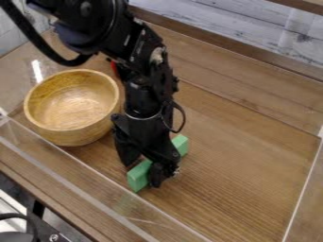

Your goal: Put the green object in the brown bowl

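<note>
One arm works here, and its gripper [147, 170] points straight down onto the block [180, 145], with the jaws spread wide and not yet clenched on anything. The block lies flat on the table [240, 180], right of the bowl [74, 106] and apart from it. Its long axis runs diagonally in the camera view, from lower left near the clear front wall [76, 175] to upper right. Only its two ends show: one green end pokes out at the gripper's upper right, the other shows low between the fingers; the middle is hidden behind the black jaws.

So the block sits directly under the gripper, and the fingers seem to straddle it across its narrow width, which is the way a grasp needs. Whether the fingertips touch the table or the block's sides cannot be told from this angle.

The bowl stands to the upper left of the gripper, close by. Once the jaws close, the carry is likely a short lift and a move up-left over the thick rim.
</note>
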Robot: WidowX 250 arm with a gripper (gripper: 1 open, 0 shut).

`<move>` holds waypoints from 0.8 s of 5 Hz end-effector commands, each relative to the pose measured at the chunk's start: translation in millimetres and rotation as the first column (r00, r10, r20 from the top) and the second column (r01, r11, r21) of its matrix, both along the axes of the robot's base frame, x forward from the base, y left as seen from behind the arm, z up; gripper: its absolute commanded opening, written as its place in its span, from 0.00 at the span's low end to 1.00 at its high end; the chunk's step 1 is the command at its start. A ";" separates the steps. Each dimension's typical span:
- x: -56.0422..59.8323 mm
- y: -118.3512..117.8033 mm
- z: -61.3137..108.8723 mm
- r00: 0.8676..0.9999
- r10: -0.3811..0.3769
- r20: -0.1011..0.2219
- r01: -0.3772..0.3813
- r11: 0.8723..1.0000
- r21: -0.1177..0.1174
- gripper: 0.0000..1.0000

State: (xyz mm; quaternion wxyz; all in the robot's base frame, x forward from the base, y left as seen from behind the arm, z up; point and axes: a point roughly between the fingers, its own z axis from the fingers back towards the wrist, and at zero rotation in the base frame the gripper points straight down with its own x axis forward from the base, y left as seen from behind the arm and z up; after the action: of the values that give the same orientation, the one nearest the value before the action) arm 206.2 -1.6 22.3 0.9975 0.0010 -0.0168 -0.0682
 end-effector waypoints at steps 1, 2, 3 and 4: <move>4.3 -1.9 3.6 1.000 0.001 0.021 -0.001 1.000 0.003 1.00; 4.6 -2.1 3.3 1.000 0.003 0.022 -0.003 1.000 0.005 1.00; 4.7 -1.8 3.0 1.000 0.004 0.024 -0.005 1.000 0.007 1.00; 4.9 -1.1 2.4 1.000 0.007 0.025 -0.007 1.000 0.008 1.00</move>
State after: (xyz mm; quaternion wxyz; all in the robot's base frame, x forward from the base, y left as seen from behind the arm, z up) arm 207.4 -2.6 21.5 0.9979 0.0039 -0.0206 -0.0617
